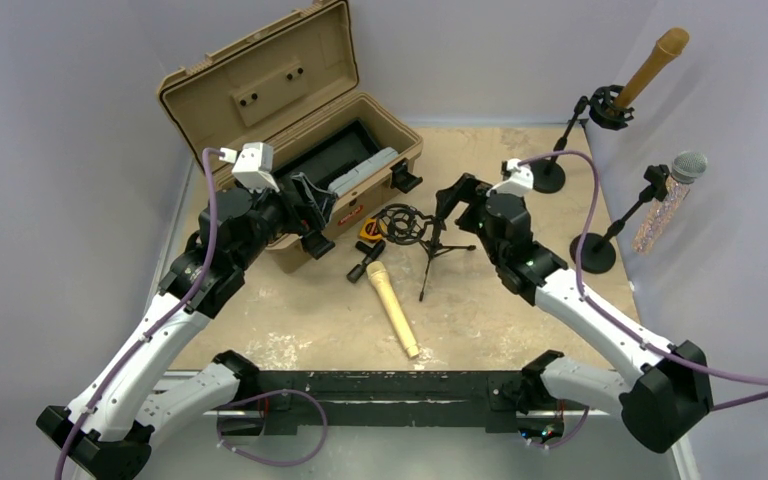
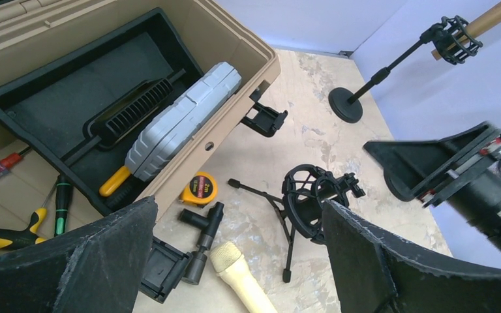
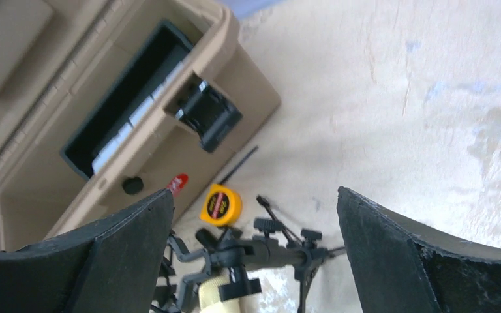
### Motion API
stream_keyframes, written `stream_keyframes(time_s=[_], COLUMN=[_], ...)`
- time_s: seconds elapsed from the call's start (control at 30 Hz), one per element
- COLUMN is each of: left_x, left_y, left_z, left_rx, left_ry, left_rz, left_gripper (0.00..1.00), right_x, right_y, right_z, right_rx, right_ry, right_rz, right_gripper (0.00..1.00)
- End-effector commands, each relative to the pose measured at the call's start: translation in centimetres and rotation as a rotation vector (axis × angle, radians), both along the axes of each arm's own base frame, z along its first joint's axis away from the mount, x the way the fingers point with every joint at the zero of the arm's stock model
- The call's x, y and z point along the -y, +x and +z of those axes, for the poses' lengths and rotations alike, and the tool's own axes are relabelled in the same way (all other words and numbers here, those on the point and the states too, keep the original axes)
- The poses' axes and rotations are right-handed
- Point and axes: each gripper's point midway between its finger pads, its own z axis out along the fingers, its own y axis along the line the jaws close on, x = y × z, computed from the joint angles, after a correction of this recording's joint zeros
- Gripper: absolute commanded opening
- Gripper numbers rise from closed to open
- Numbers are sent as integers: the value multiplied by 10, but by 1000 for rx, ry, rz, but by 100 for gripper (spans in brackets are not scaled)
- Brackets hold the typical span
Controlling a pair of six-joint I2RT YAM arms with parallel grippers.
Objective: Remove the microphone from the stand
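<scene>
Since the cream microphone (image 1: 392,308) lies flat on the desk (image 1: 490,330), below and between your two hands, while the shock mount (image 1: 401,224) on the tripod stand (image 1: 430,250) rings nothing, I'd judge this removal done and the step in hand a let-go and pull-back. Your right hand (image 3: 254,195) hangs wide open right over the mount, holding nothing. Your left hand (image 2: 238,212) is just as wide and empty, with the open toolbox (image 1: 290,110) at its side and the mount ahead of it. If more is wanted, a gold microphone (image 1: 652,68) and a glittery microphone (image 1: 672,195) sit in their own stands well off beyond the right hand's outer side. Reaching either calls for lifting clear of the tripod first, then swinging outward. Mind the tripod legs under the right hand, and the toolbox wall, tape measure (image 1: 369,229) and black clip (image 1: 365,262) crowding the left. Free room lies on the near side of both hands.
</scene>
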Motion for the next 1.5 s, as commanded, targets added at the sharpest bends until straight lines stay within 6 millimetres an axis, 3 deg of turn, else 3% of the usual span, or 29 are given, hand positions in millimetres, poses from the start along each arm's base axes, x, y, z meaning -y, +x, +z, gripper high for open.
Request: stream_keyframes(time_s=[0.0,0.23,0.37,0.5,0.6,0.73,0.8,1.0,1.27,1.47], left_x=[1,3,12,23,33,45,49,58,58,58], left_y=[1,-3,-8,-15,-22,-34,-40,-57,-66,-65], left_z=[11,15,18,23,25,29,32,38,45,43], left_rx=[44,53,57,74,90,126,146,186,207,202], left_ry=[-17,-16,-2,-15,-18,15,19,36,28,37], left_rz=[-9,-33,-98,-178,-230,-298,-325,-377,-388,-385], left_gripper=[94,94,97,100,100,100,100,100,99,99], right_x=[22,85,128,172,197,233,251,300,343,363], right_y=[17,55,74,78,88,120,128,128,112,139], right_z=[94,169,195,212,211,184,182,190,206,205], right_rx=[222,365,399,408,393,303,312,355,397,379], right_ry=[80,-19,-95,-149,-160,-176,-167,-173,-257,-316], right_rz=[-92,-275,-351,-505,-591,-676,-725,-938,-1154,-1131], right_gripper=[97,99,99,99,99,99,99,99,97,97])
